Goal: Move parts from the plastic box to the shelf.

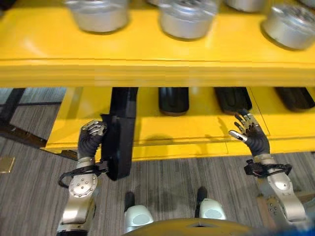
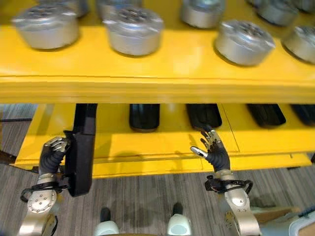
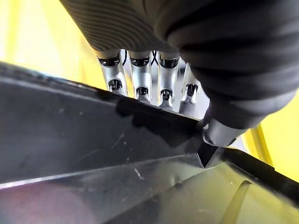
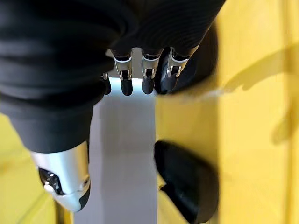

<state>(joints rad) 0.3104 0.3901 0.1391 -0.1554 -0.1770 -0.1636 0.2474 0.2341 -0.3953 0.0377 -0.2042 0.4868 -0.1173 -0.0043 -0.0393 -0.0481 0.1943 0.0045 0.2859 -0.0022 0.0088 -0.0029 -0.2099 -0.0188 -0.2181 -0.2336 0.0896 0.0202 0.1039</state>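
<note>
Left hand [image 1: 91,135], lower left of frame: fingers curled over the edge of a long black part [image 1: 119,137], its far end on the lower yellow shelf [image 1: 197,132]. Part likely rigid, smooth, fairly heavy; best gripped at the rim. Right hand [image 1: 250,130], lower right: fingers spread, empty.

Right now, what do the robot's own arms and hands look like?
Both arms are silver-grey metal with round bolted joints. Each wrist wears a dark ribbed cover with a black cable looped around it. The left hand and right hand have silver fingers with dark tips.
</note>
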